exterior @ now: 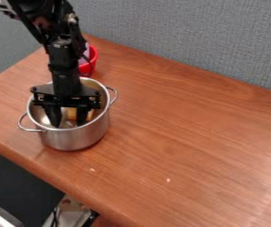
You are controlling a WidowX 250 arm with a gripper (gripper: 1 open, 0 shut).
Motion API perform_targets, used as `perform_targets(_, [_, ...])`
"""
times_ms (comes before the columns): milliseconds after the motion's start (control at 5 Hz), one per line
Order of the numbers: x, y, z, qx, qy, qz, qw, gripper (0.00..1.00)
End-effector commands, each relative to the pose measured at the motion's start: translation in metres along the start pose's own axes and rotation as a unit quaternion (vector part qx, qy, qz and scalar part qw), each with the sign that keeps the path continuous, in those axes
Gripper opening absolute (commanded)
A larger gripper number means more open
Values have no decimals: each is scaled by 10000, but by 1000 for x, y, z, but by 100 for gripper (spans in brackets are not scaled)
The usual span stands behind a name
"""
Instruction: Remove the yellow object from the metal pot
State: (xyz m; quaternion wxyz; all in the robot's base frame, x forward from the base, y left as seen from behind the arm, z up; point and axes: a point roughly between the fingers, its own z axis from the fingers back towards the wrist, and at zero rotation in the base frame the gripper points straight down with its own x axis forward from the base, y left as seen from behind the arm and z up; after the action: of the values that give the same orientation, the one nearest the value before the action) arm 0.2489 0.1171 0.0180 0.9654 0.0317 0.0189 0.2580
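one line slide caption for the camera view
Robot claw reaching down into metal pot holding a yellow object on a wooden table.

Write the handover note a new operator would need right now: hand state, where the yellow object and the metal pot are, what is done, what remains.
Hand: pointing down inside the metal pot, jaws partly apart; whether it grips anything cannot be told.
Yellow object: in the pot, beside the hand.
Pot: upright on the wooden table, near the left end.
Done: hand lowered into the pot.
Left: secure the yellow object, lift it out, set it on the table.
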Motion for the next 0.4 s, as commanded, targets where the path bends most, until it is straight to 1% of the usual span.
perform_targets(0, [9, 5, 14, -51, -198, 71, 9998, 0])
perform_targets(200, [9, 4, 15, -76, -179, 73, 9998, 100])
